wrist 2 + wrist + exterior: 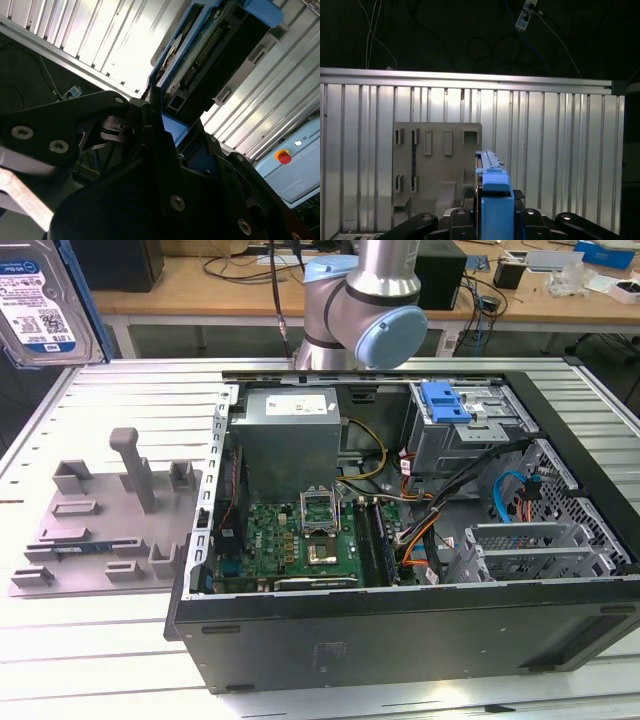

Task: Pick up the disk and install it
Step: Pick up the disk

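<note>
Silver metal under a white-and-blue label, the disk (40, 300) is hanging in the air high above the grey fixture (110, 510), well apart from it and framed by its blue carrier (98, 315). In the exterior view it is showing its labelled face, tilted a little.

The gripper (493, 212) is clamping the disk, with its black fingers (162, 135) pressing on the two flat faces at the carrier end. The arm (365, 300) is showing a silver-and-blue joint to the exterior view's right of the fixture, behind the open case (400, 540).

In the first wrist view the disk (491, 172) is appearing edge-on, a thin upright strip topped by the blue carrier, and the fixture (437, 155) is lying to the left of it on the ribbed metal table (560, 150). In the second wrist view the disk (220, 45) is turning its dark underside and connector row toward the camera, with the blue rail running along its edge.

The case is sitting just beside the fixture, on the exterior view's right, with a grey power supply (290, 435) and a blue latch (445, 400) inside it.
</note>
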Controlling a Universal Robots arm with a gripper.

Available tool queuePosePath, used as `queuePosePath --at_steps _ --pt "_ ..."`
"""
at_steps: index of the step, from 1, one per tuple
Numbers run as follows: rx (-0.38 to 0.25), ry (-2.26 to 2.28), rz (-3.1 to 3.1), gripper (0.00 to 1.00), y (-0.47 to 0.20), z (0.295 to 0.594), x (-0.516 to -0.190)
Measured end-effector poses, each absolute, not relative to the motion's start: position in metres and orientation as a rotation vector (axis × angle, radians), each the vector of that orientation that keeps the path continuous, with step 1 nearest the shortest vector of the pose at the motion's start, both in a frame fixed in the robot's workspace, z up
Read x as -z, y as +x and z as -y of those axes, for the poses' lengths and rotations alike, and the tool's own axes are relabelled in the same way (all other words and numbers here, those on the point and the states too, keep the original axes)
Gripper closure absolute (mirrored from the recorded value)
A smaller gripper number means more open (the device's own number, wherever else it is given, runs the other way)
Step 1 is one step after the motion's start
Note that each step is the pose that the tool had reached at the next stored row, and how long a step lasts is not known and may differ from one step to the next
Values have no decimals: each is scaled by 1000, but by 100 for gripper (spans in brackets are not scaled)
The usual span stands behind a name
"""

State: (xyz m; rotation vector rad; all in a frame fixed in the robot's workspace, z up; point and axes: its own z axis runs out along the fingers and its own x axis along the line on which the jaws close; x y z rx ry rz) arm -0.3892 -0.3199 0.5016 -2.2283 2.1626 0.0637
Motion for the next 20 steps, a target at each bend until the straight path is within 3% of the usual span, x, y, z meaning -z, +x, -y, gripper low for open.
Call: queuePosePath --at_steps 20 --pt "-80 -2235 -2170 63 -333 377 -502"
